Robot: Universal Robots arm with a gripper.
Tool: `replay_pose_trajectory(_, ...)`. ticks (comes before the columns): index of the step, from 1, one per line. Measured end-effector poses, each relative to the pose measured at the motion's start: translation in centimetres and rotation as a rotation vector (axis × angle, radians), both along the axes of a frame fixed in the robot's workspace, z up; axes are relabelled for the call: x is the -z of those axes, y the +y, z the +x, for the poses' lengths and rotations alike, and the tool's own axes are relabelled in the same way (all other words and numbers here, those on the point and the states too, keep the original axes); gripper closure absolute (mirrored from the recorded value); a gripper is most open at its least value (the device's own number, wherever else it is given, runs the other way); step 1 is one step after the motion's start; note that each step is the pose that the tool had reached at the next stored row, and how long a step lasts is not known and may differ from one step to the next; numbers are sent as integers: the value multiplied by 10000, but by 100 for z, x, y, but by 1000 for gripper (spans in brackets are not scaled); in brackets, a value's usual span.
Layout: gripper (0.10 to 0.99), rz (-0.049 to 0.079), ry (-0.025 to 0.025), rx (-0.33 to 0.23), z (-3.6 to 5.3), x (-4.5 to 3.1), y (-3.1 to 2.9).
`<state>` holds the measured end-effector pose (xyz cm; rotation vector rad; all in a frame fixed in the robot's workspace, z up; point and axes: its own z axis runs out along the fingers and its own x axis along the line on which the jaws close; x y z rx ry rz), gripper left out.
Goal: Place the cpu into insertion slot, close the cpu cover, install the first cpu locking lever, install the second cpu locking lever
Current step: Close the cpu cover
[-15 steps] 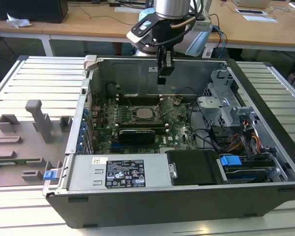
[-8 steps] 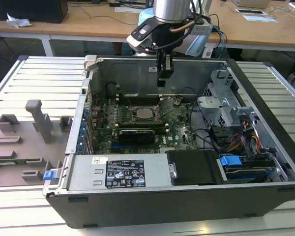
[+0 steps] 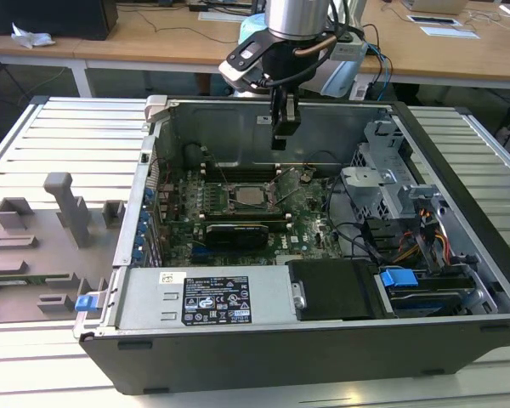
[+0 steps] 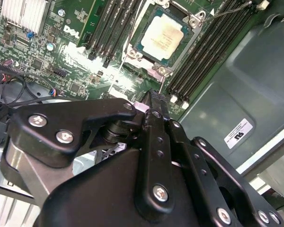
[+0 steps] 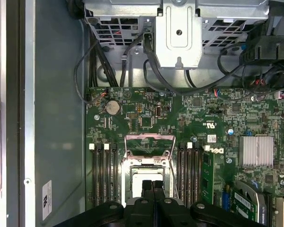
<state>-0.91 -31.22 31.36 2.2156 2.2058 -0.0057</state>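
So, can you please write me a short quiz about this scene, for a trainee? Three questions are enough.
1. True or false: the cpu lies in the slot.
2. The jaws of the pincer are: A) wide apart, B) together, C) clamped on the cpu.
3. Fill in: in the exterior view the pincer hangs ___ the board.
Key: 1 true; 2 B; 3 above.
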Motion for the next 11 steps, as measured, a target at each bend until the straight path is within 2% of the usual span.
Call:
replay_pose_trajectory(4, 980, 1, -1, 0, 33, 1, 0)
replay_pose_trajectory(6, 980, 1, 12, 0, 138, 0, 3)
replay_pose_trajectory(8, 980, -1, 18, -1, 182, 0, 4)
replay_pose_trajectory(11, 980, 1, 34, 0, 312, 1, 7)
